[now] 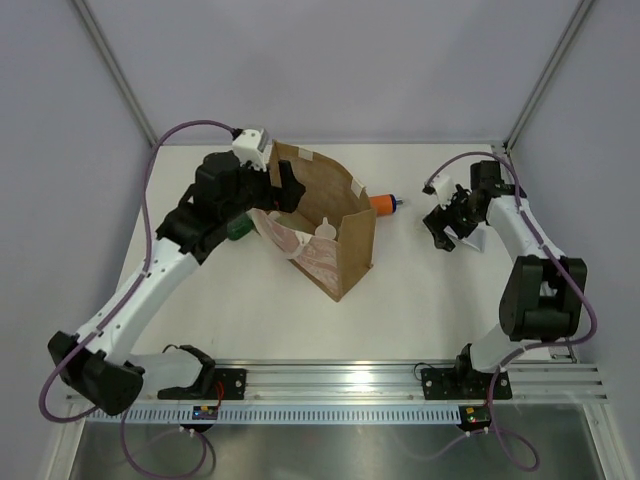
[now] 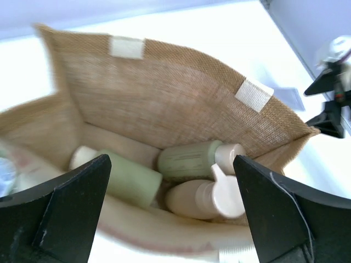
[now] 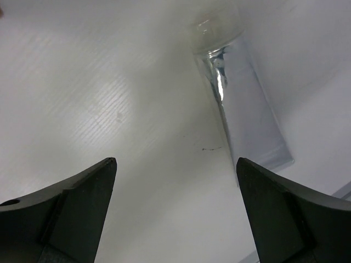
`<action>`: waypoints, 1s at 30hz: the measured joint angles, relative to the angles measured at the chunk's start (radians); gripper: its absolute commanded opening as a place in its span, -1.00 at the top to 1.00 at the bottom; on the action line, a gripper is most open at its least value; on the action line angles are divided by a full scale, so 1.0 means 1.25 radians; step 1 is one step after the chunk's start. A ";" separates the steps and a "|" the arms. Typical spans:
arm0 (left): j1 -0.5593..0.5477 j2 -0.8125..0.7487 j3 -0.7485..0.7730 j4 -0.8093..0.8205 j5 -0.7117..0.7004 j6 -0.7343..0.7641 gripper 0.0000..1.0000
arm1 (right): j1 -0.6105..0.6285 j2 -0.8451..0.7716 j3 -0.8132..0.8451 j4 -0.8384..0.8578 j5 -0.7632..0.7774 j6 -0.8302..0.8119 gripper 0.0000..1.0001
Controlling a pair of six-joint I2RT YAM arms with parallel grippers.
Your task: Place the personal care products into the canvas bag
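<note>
From my console, the left gripper hung at the far left rim of the canvas bag, with its fingers spread wide and nothing between them. Just left of the bag, close against that arm, I saw a bit of the green bottle on the table; I could not make out its cap. The bag stood open near the middle of the table, its patterned side sagging toward me.

The left wrist camera looked at a slant into the bag. Lying on the bottom I saw a pale green bottle at the left and a second pale green bottle with a cream cap beside it. A paler cream-coloured bottle lay touching the second one.

The orange bottle lay on its side on the table, just beside the bag's right wall.

Farther right, the right gripper was over bare table, well apart from the bag. Its fingers were also held apart, gripping nothing. The flat silver tube lay on the table beneath it, nearer the right finger, and no finger touched it.
</note>
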 measured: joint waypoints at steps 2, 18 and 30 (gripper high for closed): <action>0.002 -0.071 -0.006 -0.025 -0.037 0.016 -0.97 | 0.013 0.064 0.035 -0.006 0.024 -0.022 -0.99; 0.008 -0.667 -0.385 -0.197 -0.229 -0.017 -0.98 | 0.091 0.410 0.282 -0.008 0.144 -0.050 -0.89; 0.008 -0.735 -0.425 -0.264 -0.223 -0.104 -0.98 | 0.095 0.483 0.352 -0.076 0.187 -0.037 -0.26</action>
